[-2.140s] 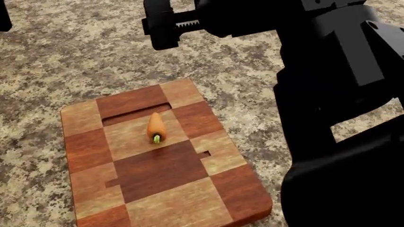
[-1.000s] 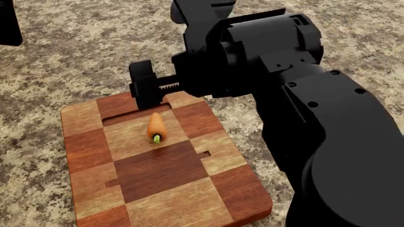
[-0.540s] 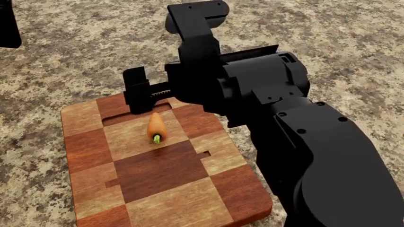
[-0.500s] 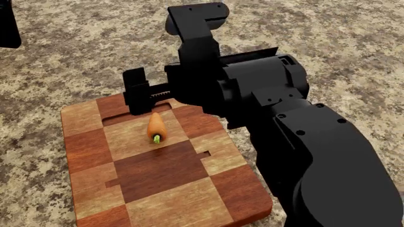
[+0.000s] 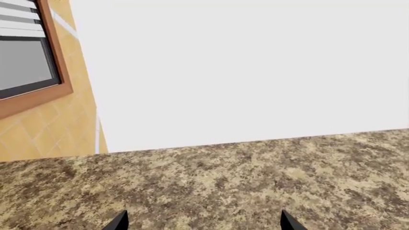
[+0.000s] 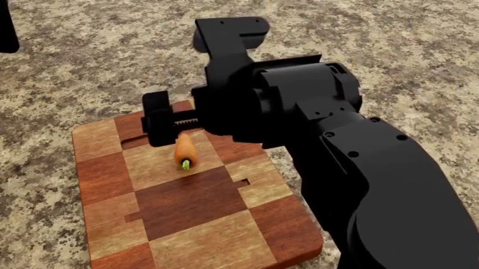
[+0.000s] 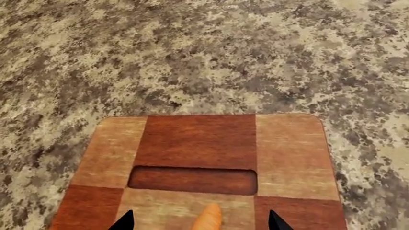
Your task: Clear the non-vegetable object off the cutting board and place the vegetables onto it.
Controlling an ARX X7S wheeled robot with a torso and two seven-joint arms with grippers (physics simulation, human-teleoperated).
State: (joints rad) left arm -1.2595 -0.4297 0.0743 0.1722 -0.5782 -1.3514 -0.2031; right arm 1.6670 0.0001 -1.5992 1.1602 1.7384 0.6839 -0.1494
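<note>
while right fingers hover spread, carrot piece rests (green stub nearer) on cutting board.

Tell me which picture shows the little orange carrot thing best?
The head view. There the whole carrot-like piece lies on the checkered cutting board, green stub and all, just below the right gripper. The right wrist view catches only its orange tip at the edge. The left wrist view shows only countertop and wall.
</note>
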